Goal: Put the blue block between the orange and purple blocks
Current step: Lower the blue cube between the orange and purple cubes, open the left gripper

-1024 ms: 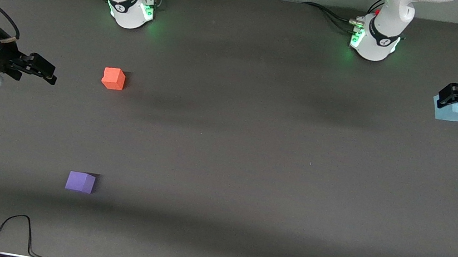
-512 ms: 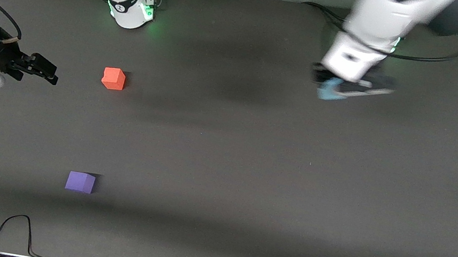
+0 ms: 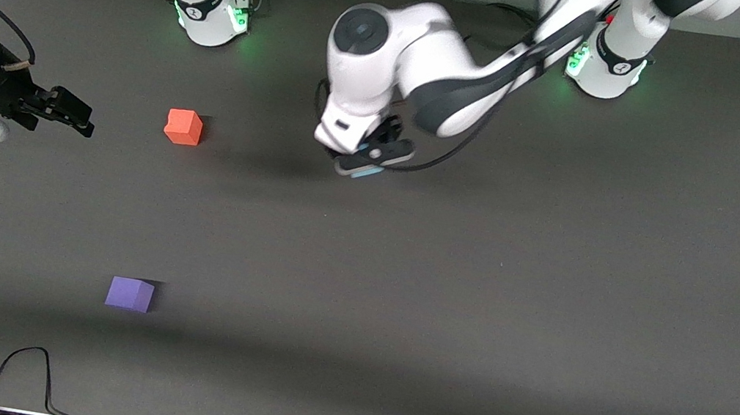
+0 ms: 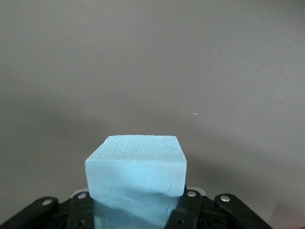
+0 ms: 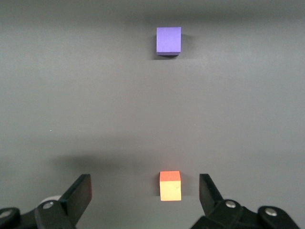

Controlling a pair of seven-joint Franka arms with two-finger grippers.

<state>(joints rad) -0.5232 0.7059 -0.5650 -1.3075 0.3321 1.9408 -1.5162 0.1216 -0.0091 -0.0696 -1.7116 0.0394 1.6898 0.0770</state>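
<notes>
Step in hand: carry. Your left gripper (image 3: 364,159) clamped on blue block (image 4: 136,181), up in air over bare table (image 3: 475,291), toward left arm's end from orange block (image 3: 184,127). Purple block (image 3: 130,293) nearer front camera than orange block, well apart, gap between them open. Your right gripper (image 5: 145,193) waits wide open, holding nothing, orange block seen between its fingers. Next, my call: bring blue block over that gap, lower, let go.
</notes>
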